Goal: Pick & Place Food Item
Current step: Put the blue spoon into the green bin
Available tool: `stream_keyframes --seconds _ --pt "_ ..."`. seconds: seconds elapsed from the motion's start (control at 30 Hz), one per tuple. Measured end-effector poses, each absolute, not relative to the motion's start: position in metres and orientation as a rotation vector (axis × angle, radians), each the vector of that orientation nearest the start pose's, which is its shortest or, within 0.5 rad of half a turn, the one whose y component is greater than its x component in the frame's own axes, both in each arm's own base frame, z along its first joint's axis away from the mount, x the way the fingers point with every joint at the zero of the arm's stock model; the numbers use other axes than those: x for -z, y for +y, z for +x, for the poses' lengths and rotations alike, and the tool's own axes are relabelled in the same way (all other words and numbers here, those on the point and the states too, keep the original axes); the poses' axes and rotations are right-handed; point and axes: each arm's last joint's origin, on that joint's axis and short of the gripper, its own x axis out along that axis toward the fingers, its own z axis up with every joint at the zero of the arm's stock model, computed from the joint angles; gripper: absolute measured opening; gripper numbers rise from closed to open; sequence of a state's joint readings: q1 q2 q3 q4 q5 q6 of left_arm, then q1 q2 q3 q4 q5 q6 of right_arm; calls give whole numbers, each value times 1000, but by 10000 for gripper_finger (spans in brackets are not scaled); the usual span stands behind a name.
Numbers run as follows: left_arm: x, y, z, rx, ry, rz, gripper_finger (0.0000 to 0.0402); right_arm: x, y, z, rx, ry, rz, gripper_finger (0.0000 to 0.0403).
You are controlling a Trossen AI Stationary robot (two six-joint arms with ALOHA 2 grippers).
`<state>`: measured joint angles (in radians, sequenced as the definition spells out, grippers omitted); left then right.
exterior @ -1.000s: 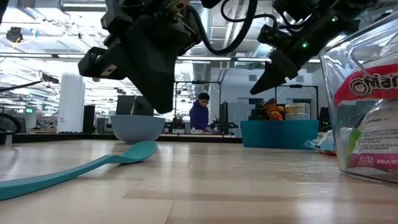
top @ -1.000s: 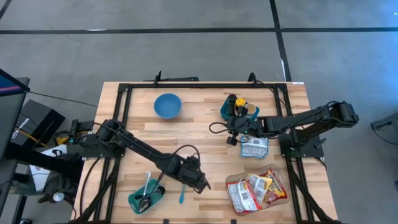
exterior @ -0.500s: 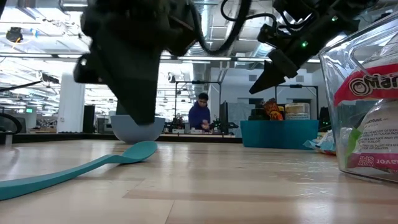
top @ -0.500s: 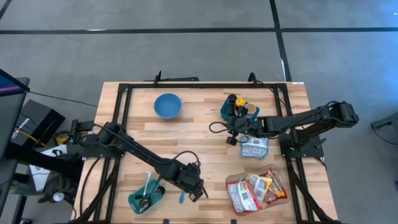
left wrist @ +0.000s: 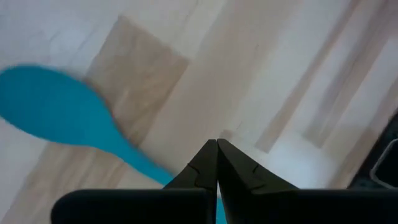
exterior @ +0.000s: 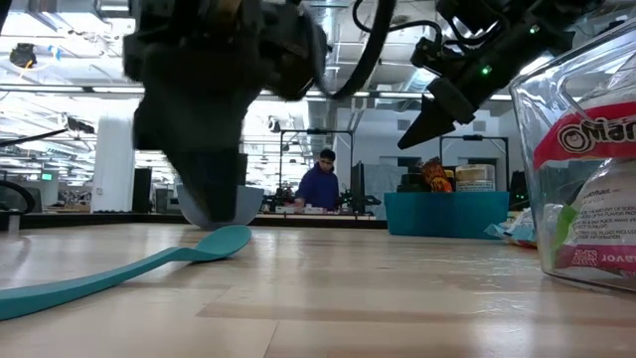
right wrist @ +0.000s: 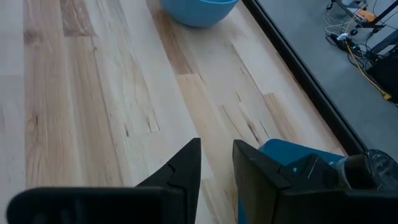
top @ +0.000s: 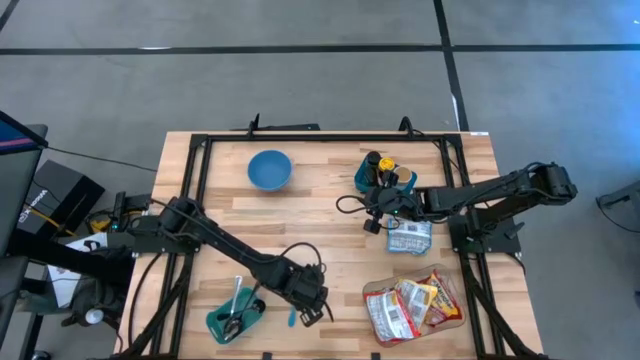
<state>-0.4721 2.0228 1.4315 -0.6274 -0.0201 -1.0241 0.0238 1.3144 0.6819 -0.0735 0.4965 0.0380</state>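
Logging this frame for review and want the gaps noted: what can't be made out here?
- Left gripper: fingers shut; left wrist view hides any contact with the teal spoon handle.
- Clear container: cut off by the low view's right edge.
- Snack packets: labels too small in the high view.

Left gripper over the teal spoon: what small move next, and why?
Probably open the fingers before descending. The left gripper sits above the teal spoon handle with its tips pressed together, holding nothing, so it cannot straddle the handle yet. The right gripper waits near the teal bin.
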Motion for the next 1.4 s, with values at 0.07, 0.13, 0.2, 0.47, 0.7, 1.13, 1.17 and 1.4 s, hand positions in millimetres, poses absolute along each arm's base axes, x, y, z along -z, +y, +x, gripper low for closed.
stream_keyframes --seconds 0.07,0.13,0.2,0.47,0.7,1.13,1.17,1.4 --pt "-160 -184 358 -249 1262 -582 0 -202 -8 257 466 677 -147 87" --pt "-158 -184 358 -249 1260 -585 0 -202 -8 257 467 676 -144 87" --pt "-152 -182 354 -281 1278 -595 0 -202 -8 258 468 674 -140 87" --pt "-141 -178 346 -344 1310 -616 0 -202 -8 258 469 673 -140 87" --pt "-140 -172 345 -384 1332 -598 0 -202 -8 258 469 671 -139 87" --pt "-139 -159 344 -505 1361 -655 0 -202 -8 258 469 671 -139 87" --pt "-139 -157 344 -513 1363 -658 0 -202 -8 258 469 671 -139 87" --pt "-146 -147 343 -553 1361 -657 0 -202 -8 258 469 671 -138 87"
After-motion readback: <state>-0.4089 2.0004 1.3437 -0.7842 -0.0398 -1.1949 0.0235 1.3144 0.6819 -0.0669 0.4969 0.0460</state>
